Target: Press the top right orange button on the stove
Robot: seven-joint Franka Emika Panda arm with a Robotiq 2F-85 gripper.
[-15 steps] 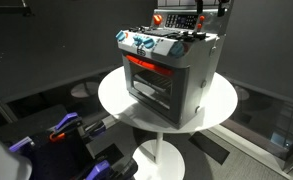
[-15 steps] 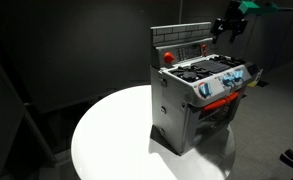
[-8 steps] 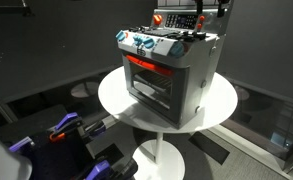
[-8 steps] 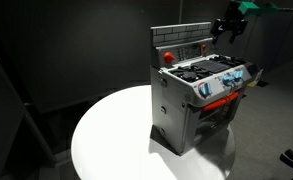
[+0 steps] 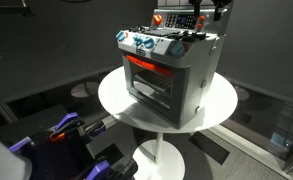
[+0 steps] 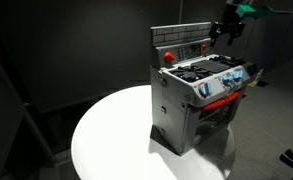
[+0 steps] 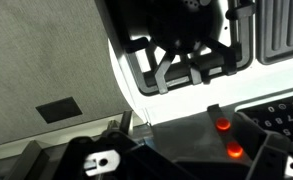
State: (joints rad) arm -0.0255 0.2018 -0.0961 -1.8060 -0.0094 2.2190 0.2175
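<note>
A grey toy stove (image 5: 171,70) stands on a round white table (image 5: 114,100); both also show in the other exterior view, stove (image 6: 196,105) and table (image 6: 111,140). Its upright back panel carries two glowing orange buttons, seen in the wrist view, one (image 7: 223,125) and one closer to the camera (image 7: 234,152). My gripper (image 5: 218,12) hangs just above the back panel's far end, also in an exterior view (image 6: 229,28). In the wrist view its dark fingers (image 7: 186,158) sit at the bottom, spread apart and empty, with the buttons between them.
A red knob (image 5: 158,18) sits at the other end of the back panel, also in an exterior view (image 6: 167,56). Black burner grates (image 7: 186,55) lie on the stove top. Blue knobs (image 5: 144,44) line the front. Dark floor surrounds the table.
The gripper has shifted very slightly above the back panel. Nothing else has moved.
</note>
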